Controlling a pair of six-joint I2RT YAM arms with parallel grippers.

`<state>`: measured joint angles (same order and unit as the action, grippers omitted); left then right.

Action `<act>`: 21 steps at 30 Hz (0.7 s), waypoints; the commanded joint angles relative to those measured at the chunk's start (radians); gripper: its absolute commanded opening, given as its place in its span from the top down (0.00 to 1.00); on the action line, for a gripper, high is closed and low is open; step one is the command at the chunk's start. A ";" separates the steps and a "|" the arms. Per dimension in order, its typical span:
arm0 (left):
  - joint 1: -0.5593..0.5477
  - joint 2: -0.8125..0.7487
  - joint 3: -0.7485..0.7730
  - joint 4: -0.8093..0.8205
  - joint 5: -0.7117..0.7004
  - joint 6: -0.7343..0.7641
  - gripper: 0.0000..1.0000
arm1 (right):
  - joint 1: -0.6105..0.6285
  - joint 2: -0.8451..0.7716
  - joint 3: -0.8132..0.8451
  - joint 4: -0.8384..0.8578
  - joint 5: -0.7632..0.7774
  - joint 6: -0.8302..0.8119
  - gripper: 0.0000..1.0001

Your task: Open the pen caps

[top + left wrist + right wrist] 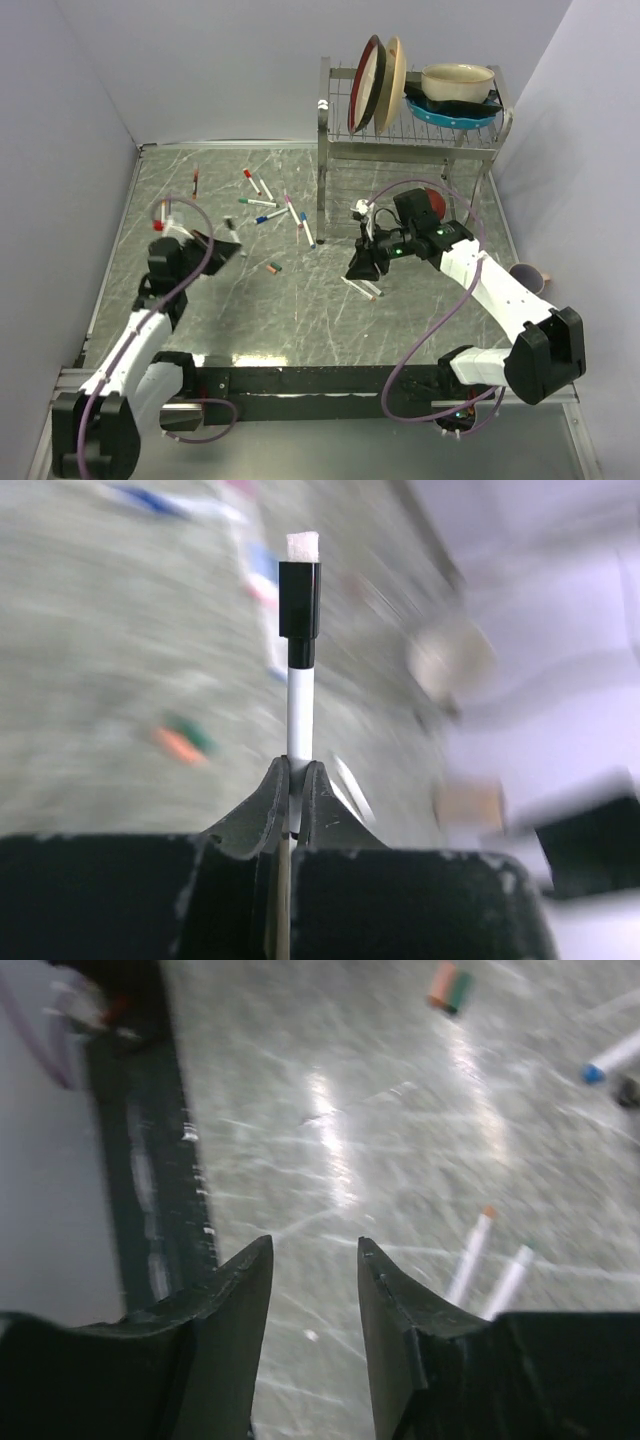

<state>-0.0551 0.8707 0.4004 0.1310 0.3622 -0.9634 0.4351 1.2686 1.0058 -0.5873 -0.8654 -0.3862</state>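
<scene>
The left pincer (297,770) is pressed together on a pen (299,705), pinching the white barrel low down, with the black cap (299,600) at the far end, raised off the desk (300,320). The right pincer (315,1250) is spread and empty over the desk. To do this well, it should close squarely on the cap alone, then pull straight along the barrel while the left holds firm.
</scene>
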 commanded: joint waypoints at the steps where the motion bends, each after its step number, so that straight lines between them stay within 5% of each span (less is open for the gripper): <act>1: -0.223 -0.071 -0.069 0.462 0.150 -0.011 0.99 | -0.009 -0.022 -0.030 0.072 -0.263 0.026 0.50; 7: -0.495 -0.020 -0.156 0.778 0.045 0.014 0.99 | -0.012 -0.040 -0.148 0.312 -0.417 0.199 0.39; 12: -0.714 0.094 -0.183 0.978 -0.058 0.093 0.99 | -0.016 -0.067 -0.257 0.689 -0.508 0.482 0.34; 21: -0.868 0.359 -0.109 1.213 -0.158 0.169 0.99 | -0.087 -0.094 -0.473 1.478 -0.431 1.097 0.30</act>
<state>-0.8867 1.1713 0.2371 1.1309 0.2703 -0.8482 0.3977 1.1912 0.5812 0.4076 -1.3140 0.3580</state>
